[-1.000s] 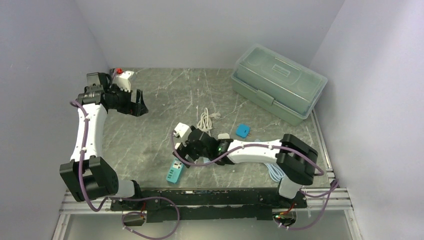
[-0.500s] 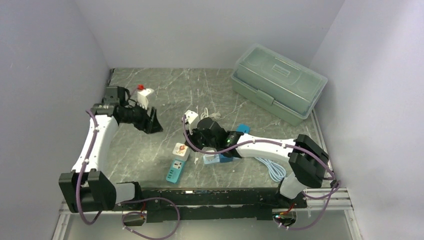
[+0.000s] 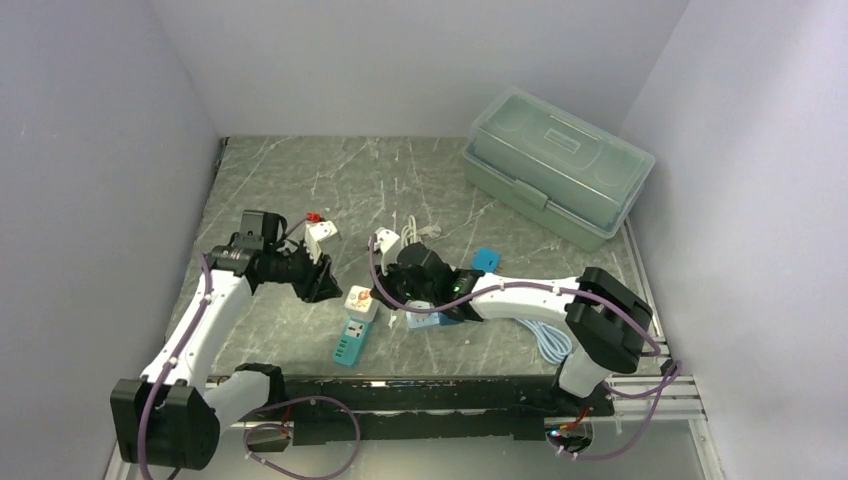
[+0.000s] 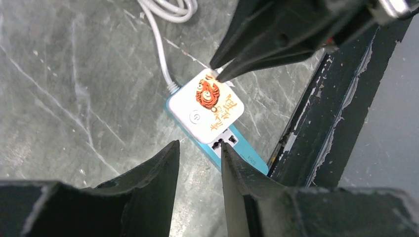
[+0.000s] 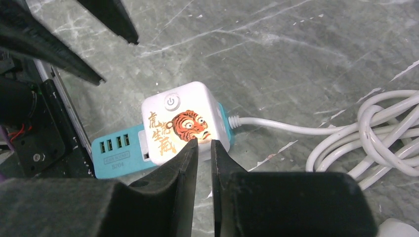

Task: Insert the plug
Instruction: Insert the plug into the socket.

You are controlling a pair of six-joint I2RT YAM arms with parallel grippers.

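Tiger-printed white and blue power strip (image 3: 357, 305) lying on the marble desk (image 3: 300, 180) between both arms, left gripper (image 4: 200, 145) fingers narrowly apart, empty, right gripper (image 5: 203, 143) fingers almost together, empty, tips at its corner, coiled white cable (image 5: 380, 133) attached

The tabletop (image 3: 300, 190) looks like polished grey stone, scuffed with pale scratches. The strip (image 5: 183, 126) is glossy white-and-teal plastic, its cable (image 5: 296, 129) smooth. The box (image 3: 555, 165) is cloudy green plastic. The rail's (image 4: 316, 133) black paint is chipped.
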